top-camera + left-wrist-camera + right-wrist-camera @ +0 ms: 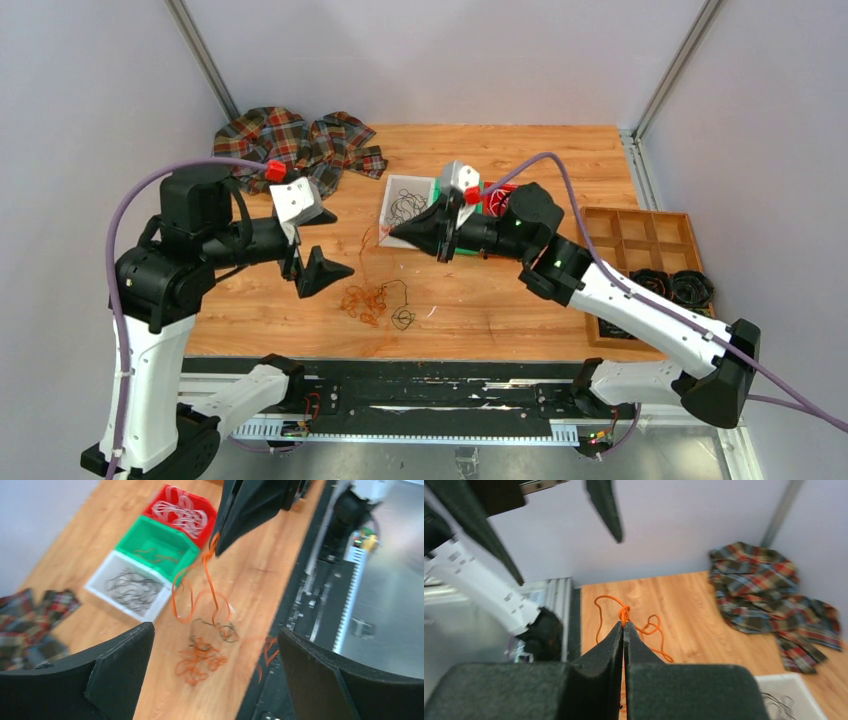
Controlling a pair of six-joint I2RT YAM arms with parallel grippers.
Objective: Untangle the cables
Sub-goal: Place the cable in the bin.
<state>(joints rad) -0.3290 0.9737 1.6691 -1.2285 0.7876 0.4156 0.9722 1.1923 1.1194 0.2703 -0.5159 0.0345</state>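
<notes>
The right gripper point(623, 625) is pinching one orange cable point(623, 611) with its jaws clenched fully. It is holding the cable above the wooden table point(520, 300), so the loops are hanging down toward the small heap of tangled cables point(366, 300) near the front edge. The left gripper point(325, 245) is hovering beside it with its jaws released wide and nothing between them. In the left wrist view the lowest loop is ending just over a thin black cable point(227, 632) of the heap; whether they are hooked together I cannot tell.

The step in hand, as I am judging it, is freeing this orange cable and carrying it to the green bin point(160, 545), where other orange pieces are lying. To do it well, the right arm should be rising slowly while checking if the heap is lifting with it. If it is, the left gripper should be pinching the black cable low, so the two are separating without dragging everything
</notes>
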